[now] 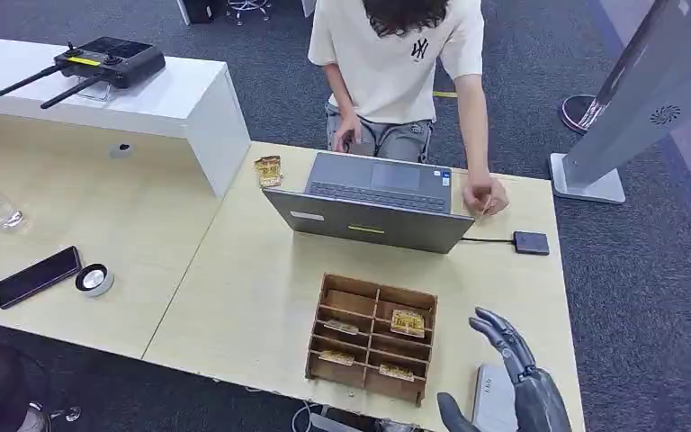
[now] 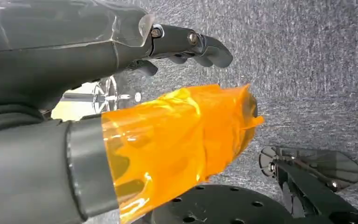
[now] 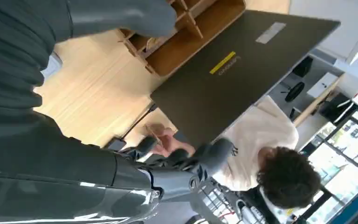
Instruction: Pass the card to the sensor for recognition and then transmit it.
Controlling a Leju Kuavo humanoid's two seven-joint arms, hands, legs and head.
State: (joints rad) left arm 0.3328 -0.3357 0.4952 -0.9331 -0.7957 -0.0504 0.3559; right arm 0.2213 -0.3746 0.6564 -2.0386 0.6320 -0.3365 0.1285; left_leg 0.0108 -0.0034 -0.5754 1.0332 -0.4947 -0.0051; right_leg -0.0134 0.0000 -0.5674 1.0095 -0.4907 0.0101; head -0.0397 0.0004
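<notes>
The right hand (image 1: 515, 373) hovers over the near right corner of the table (image 1: 234, 279), fingers spread and slightly curled, holding nothing. The left hand (image 2: 186, 44) hangs low over the carpet; its fingers look loosely curled with nothing in them, though an orange wrap hides part of it, so I can't be sure how closed it is.

The cards (image 1: 408, 322) lie in the wooden tray (image 1: 324, 297) just left of the right hand, one in a far right slot and others in nearer ones. The sensor (image 1: 531, 242), a small dark pad, sits beyond the hand by the laptop (image 1: 369, 220). A person (image 1: 396, 54) sits across the table, one hand (image 1: 484, 195) pinching what may be a card near the sensor.

I'd say the pick has yet to start. To do it well, the right hand should swing left over the tray, come down straight into one slot clear of the dividers, and pinch a card by its edge. It should carry it flat to the sensor, mindful of the person's hand there
</notes>
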